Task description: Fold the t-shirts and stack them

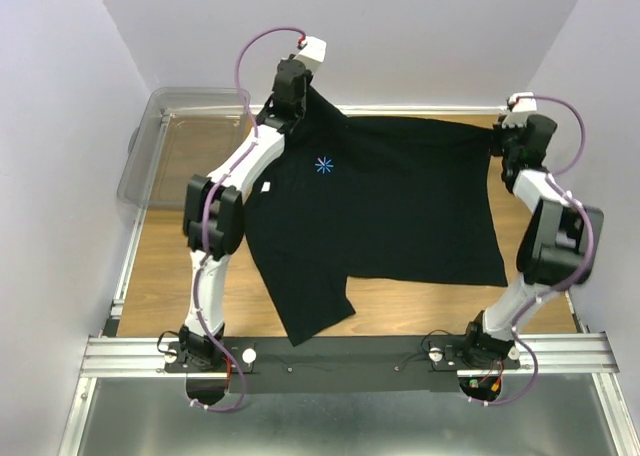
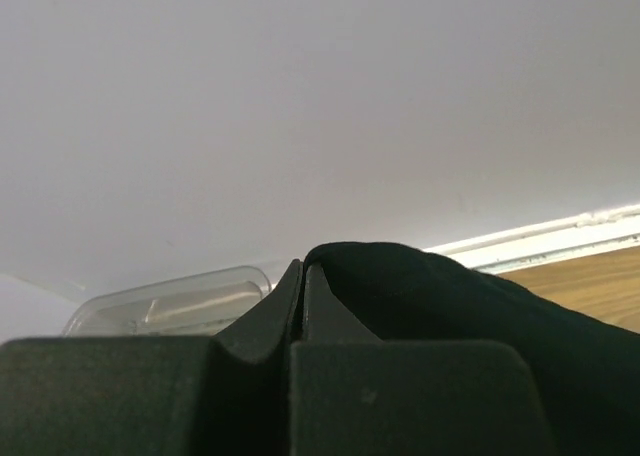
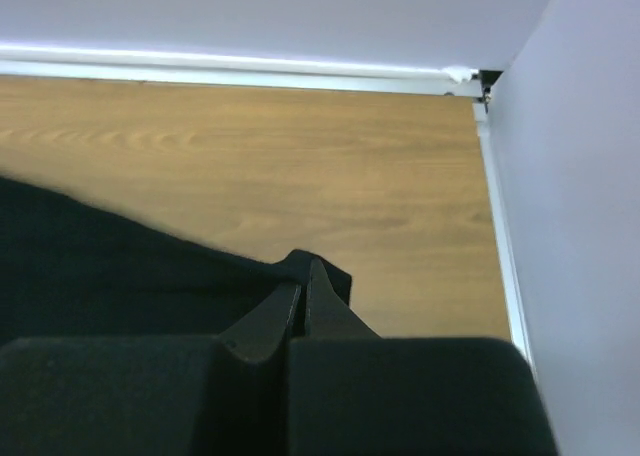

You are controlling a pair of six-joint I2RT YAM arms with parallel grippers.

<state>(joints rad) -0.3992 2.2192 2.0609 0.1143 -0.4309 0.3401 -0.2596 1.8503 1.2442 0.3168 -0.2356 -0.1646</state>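
Observation:
A black t-shirt lies spread over the wooden table, with a small blue star print and a white label near its left side. My left gripper is shut on the shirt's far left corner, lifting the cloth off the table. At the far right, my right gripper is shut on the other far corner, and the black fabric bunches around its fingertips. One sleeve hangs toward the near edge of the table.
A clear plastic bin stands at the far left of the table, also seen as a clear plastic rim in the left wrist view. White walls close in on three sides. A metal rail carries both arm bases at the near edge.

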